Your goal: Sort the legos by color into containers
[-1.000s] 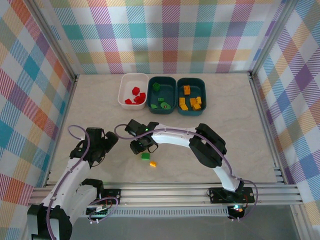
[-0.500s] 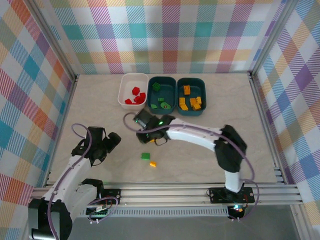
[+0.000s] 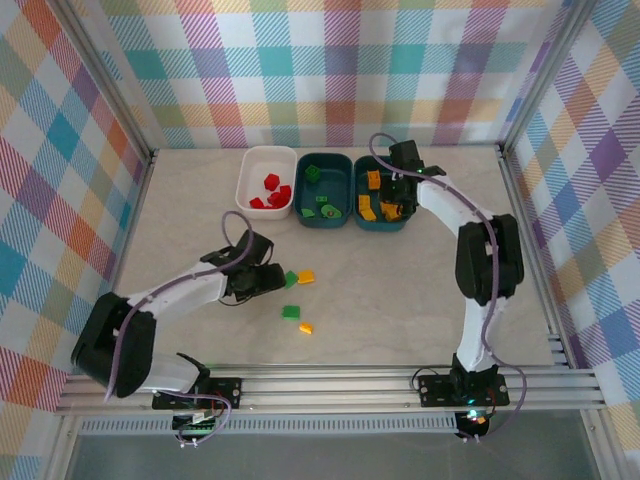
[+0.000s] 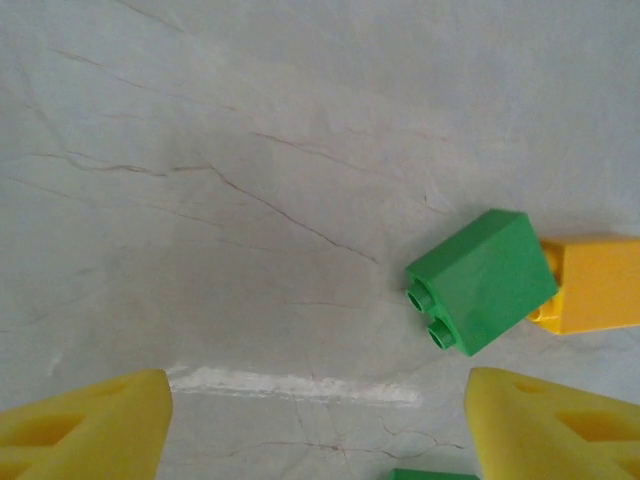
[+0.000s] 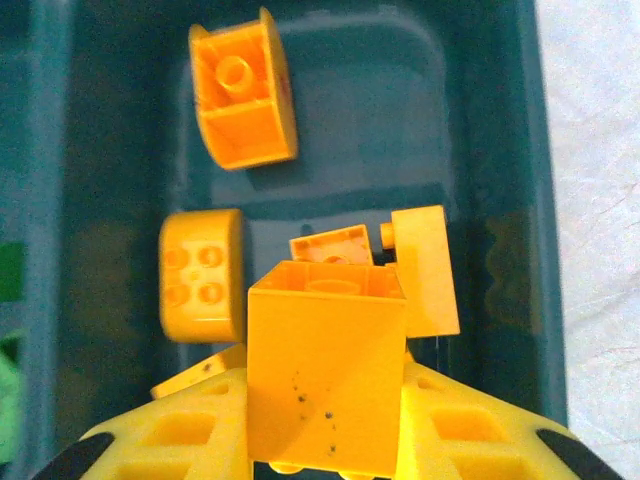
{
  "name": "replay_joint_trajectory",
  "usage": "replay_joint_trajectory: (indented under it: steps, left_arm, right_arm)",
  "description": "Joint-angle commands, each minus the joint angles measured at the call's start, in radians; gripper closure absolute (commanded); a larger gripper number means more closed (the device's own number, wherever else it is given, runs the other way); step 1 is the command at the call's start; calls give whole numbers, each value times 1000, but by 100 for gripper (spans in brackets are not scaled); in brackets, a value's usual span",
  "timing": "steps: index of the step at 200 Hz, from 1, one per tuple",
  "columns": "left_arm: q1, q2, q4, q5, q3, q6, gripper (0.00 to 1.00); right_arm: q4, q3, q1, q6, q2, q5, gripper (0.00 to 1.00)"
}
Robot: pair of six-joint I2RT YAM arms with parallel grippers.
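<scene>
My right gripper (image 5: 325,445) is shut on a yellow-orange brick (image 5: 325,375) and hangs over the right teal tub (image 3: 404,192), which holds several orange bricks (image 5: 202,273). The middle teal tub (image 3: 345,190) holds green bricks (image 3: 313,173), and the white tub (image 3: 248,185) holds red ones (image 3: 271,181). My left gripper (image 4: 318,420) stands open low over the table with nothing between its yellow fingers (image 4: 90,425). Just ahead and to its right a green brick (image 4: 483,281) lies on its side touching an orange brick (image 4: 595,283). In the top view the left gripper (image 3: 270,281) sits left of that pair (image 3: 290,279).
Another green brick (image 3: 290,312) and a small orange brick (image 3: 306,327) lie nearer the front edge. Plaid walls and aluminium rails (image 3: 505,180) enclose the table. Open marble surface spreads left and right of the loose bricks.
My right arm has swung from the table's middle up to the right teal tub, carrying an orange brick. My left arm has reached right to the green and orange pair.
</scene>
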Motion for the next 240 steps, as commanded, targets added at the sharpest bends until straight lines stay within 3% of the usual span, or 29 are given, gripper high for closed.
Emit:
replay_joint_trajectory:
  steps: [1, 18, 38, 66, 116, 169, 240]
  left_arm:
    - [-45, 69, -34, -53, 65, 54, 24]
    - [-81, 128, -81, -121, 118, 74, 24]
    - [-118, 186, -123, -177, 166, 99, 29]
    - [-143, 232, -129, -193, 190, 116, 38]
    - [-168, 317, -123, -184, 255, 158, 42]
    - [-171, 367, -114, -170, 312, 187, 42]
    - [-172, 315, -51, -59, 307, 152, 41]
  right_arm:
    - [-52, 123, -4, -22, 52, -59, 63]
    - [-99, 194, -11, -34, 82, -51, 48]
    - [-80, 164, -5, -33, 23, -69, 46]
    - [0, -16, 31, -3, -151, -68, 44]
    - [102, -320, 198, 68, -371, -57, 41]
    - [89, -409, 341, 85, -378, -97, 40]
    - [107, -454, 349, 27, -355, -114, 38]
